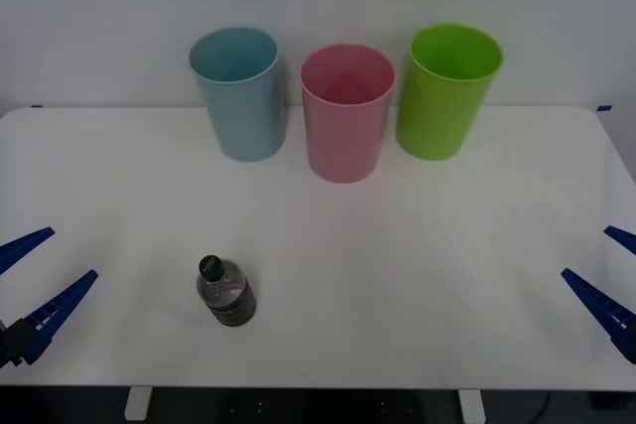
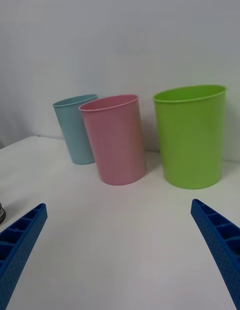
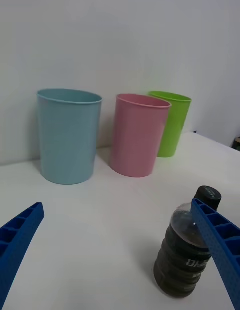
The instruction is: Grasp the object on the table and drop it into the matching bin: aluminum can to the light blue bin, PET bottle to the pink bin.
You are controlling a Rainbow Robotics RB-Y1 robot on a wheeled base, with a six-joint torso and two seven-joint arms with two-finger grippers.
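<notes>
- PET bottle [image 1: 227, 292]: small, clear, black screw cap, dark brownish lower body; upright on the white tabletop [image 1: 417, 275], well in front of the light blue bin and apart from all three bins; seen close in the left wrist view [image 3: 186, 250], partly behind one blue finger.
- Left gripper [image 1: 30, 288]: well above the tabletop, to the robot's left of the PET bottle and apart from it; blue ribbed fingers [image 1: 62, 307] spread wide, holding nothing; same spread in the left wrist view [image 3: 120, 250].
- Light blue bin [image 1: 238, 94]: upright beyond the PET bottle at the far side of the tabletop, leftmost of the row; also in the wrist views [image 3: 68, 135] [image 2: 76, 129].
- Pink bin [image 1: 347, 111]: upright, just beside the light blue bin on its right and slightly nearer the PET bottle; middle of the row [image 3: 138, 135] [image 2: 113, 139].
- Lime green bin [image 1: 446, 89]: upright, farthest of the three from the PET bottle, rightmost of the row [image 2: 191, 135] [image 3: 172, 123].
- Right gripper [image 1: 614, 280]: at the tabletop's right edge, well apart from the PET bottle; fingers [image 1: 594, 303] spread wide and empty, likewise in the right wrist view [image 2: 118, 250].
</notes>
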